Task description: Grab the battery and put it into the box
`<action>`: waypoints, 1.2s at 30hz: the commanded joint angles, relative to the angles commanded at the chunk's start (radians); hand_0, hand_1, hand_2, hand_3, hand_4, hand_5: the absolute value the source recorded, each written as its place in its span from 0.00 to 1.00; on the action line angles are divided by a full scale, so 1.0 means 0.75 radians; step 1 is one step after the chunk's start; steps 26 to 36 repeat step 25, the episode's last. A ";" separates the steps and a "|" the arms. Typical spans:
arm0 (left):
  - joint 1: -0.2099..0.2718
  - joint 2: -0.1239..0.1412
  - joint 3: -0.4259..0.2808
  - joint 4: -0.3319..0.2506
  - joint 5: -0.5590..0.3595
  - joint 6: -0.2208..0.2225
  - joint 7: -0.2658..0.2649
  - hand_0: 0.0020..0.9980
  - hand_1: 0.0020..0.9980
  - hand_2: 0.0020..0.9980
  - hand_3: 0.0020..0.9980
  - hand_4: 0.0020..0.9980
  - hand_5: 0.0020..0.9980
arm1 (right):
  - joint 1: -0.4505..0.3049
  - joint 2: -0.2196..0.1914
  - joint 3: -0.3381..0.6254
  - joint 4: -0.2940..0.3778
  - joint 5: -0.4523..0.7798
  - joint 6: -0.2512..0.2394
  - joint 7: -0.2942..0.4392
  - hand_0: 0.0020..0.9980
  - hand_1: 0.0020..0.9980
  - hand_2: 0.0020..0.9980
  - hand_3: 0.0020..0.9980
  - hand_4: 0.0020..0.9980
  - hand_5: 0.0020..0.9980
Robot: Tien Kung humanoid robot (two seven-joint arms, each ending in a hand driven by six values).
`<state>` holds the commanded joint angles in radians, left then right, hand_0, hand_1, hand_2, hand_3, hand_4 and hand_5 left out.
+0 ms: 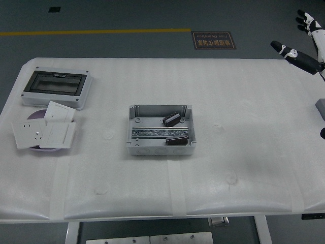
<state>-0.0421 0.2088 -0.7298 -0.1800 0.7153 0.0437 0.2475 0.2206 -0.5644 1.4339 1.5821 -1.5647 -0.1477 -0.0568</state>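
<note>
Head view, starting at the bottom of the frame: the white table (pixel 152 203) is bare along its near edge. At mid-frame sits the grey box (pixel 161 130), open at the top, with a metal rail across its floor. Two dark blocks lie inside it: one battery (pixel 172 119) tilted in the upper half, a second battery (pixel 176 141) lying flat just below the rail. No battery shows loose on the table, so the placing looks done.

At centre left, white switch and socket plates (pixel 43 132) are stacked over a purple disc, and beyond them stands a grey enclosure (pixel 57 87) with a dark window.

At the upper right edge, the right hand (pixel 306 43) is raised well apart from the box, fingers spread and holding nothing. The left hand is out of view.

Each battery looks small, rigid and probably light, though detail is poor at this size. A pinch across the long sides would likely suit best, since smooth casing may slip.
</note>
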 joint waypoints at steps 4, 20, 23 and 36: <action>0.010 0.001 0.014 0.000 -0.018 -0.001 -0.002 0.65 0.66 0.57 0.64 0.66 0.25 | 0.013 -0.003 0.012 0.007 0.007 -0.001 0.003 1.00 0.91 0.94 1.00 1.00 0.68; 0.004 0.000 0.042 0.000 -0.061 0.000 -0.018 0.65 0.66 0.57 0.64 0.66 0.25 | -0.008 -0.004 0.076 0.016 0.001 -0.001 -0.002 1.00 0.89 0.93 0.99 0.99 0.69; 0.002 -0.002 0.038 0.000 -0.057 0.000 -0.018 0.65 0.66 0.57 0.64 0.66 0.25 | -0.013 0.000 0.080 0.012 -0.005 0.001 -0.007 1.00 0.89 0.93 0.99 0.99 0.69; 0.002 -0.002 0.034 0.000 -0.054 0.000 -0.017 0.65 0.66 0.57 0.64 0.66 0.25 | -0.016 0.003 0.083 0.011 -0.007 0.001 -0.008 1.00 0.89 0.93 0.99 0.99 0.69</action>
